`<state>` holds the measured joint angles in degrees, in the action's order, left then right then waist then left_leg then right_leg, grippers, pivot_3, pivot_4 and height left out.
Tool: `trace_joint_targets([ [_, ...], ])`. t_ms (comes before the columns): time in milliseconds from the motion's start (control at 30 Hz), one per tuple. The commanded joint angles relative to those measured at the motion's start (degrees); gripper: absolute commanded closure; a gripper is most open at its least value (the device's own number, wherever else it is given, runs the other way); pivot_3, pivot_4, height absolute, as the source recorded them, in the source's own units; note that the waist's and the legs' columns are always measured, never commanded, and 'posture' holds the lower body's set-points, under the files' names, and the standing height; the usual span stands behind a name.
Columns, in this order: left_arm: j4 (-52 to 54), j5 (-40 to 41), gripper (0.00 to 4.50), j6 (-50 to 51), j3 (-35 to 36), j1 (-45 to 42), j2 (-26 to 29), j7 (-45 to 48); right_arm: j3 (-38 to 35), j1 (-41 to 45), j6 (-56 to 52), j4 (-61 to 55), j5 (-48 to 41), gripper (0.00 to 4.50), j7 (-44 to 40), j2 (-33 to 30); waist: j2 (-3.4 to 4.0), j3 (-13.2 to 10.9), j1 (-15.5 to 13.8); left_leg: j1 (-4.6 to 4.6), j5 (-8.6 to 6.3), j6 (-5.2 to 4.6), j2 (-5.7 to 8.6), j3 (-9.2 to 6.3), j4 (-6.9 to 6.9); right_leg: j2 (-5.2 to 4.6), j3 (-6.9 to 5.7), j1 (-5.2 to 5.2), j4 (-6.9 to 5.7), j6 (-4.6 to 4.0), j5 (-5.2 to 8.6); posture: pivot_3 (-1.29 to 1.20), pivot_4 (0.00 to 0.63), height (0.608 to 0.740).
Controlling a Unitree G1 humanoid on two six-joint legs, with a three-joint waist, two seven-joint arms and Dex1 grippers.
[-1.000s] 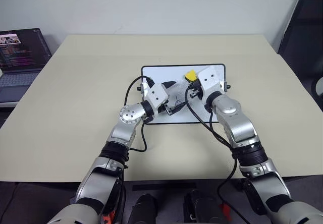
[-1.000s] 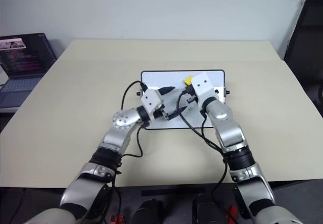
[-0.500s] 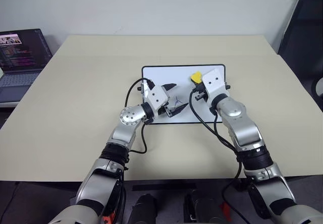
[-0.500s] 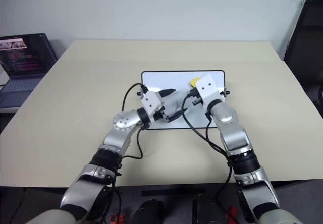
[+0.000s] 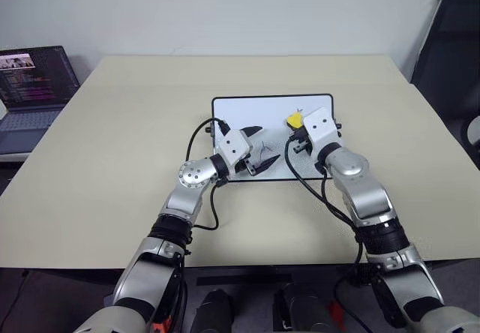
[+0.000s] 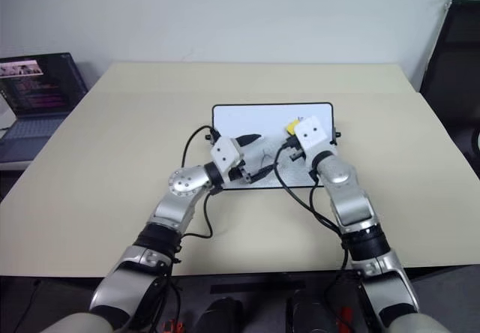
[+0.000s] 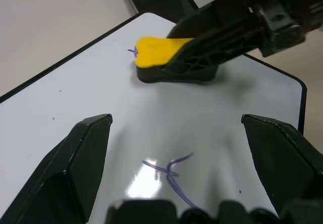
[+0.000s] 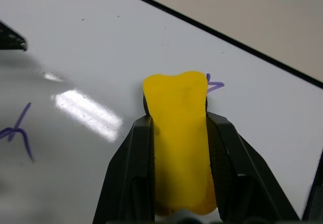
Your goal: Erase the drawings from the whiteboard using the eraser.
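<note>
The whiteboard (image 5: 247, 112) lies flat at the middle of the beige table. My right gripper (image 8: 179, 119) is shut on the yellow, black-based eraser (image 8: 179, 133), which rests on the board near its far right corner (image 5: 295, 117). One blue drawing (image 8: 214, 85) pokes out just past the eraser's tip. A second drawing (image 7: 169, 168) lies on the board between the fingers of my left gripper (image 7: 176, 120), which is open and holds nothing, low over the board's near middle (image 5: 259, 149).
An open laptop (image 5: 34, 85) stands off the table's far left corner. A black chair (image 5: 454, 48) is at the far right. Bare beige tabletop (image 5: 112, 160) surrounds the board.
My right gripper has slid the eraser a little to the right across the board. The left gripper stayed where it was.
</note>
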<state>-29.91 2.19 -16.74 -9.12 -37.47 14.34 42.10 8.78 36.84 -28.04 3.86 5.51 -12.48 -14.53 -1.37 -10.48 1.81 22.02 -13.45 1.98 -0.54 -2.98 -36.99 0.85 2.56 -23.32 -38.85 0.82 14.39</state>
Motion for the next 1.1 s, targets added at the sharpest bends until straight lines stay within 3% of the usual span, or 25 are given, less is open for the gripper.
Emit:
trace_joint_targets([
  [33, 1.8, 0.5, 0.00, -0.7, 0.5, -0.5, -0.1, 0.2, -2.7, 3.2, 1.6, 4.9, 0.7, 3.43, 1.7, -0.6, 0.00, 0.0, 0.0, -0.03, 0.00, 0.00, 0.00, 0.01, 0.00, 0.00, 0.01, 0.02, 0.01, 0.00, 0.00, 0.00, 0.150, 0.740],
  [367, 2.3, 0.6, 0.00, -0.4, 0.6, -0.1, 0.0, 0.0, -3.0, 3.8, 2.5, 7.1, 0.1, 3.43, 1.4, -0.2, 0.00, 0.0, 0.1, 0.03, 0.00, 0.00, -0.03, 0.02, 0.10, 0.00, 0.02, 0.00, 0.15, 0.00, 0.00, 0.00, 0.150, 0.740],
  [767, 3.3, 0.5, 0.00, 0.2, 1.6, 0.5, 1.5, -1.0, -0.5, -10.5, -9.3, -6.5, -1.0, 3.43, -4.3, -0.4, -0.01, 0.0, 0.2, -0.02, -0.01, 0.00, -0.05, 0.01, 0.10, 0.01, 0.02, 0.03, 0.15, 0.00, 0.01, 0.00, 0.150, 0.740],
  [1100, 2.6, 0.4, 0.00, 0.1, 1.4, 0.1, 1.3, -1.3, -2.8, -7.5, -7.5, -5.0, -1.2, 3.43, -3.0, -0.4, -0.07, 0.0, 0.4, -0.12, -0.01, 0.00, -0.05, 0.03, 0.09, 0.02, 0.03, 0.10, 0.17, 0.00, 0.01, 0.00, 0.150, 0.740],
])
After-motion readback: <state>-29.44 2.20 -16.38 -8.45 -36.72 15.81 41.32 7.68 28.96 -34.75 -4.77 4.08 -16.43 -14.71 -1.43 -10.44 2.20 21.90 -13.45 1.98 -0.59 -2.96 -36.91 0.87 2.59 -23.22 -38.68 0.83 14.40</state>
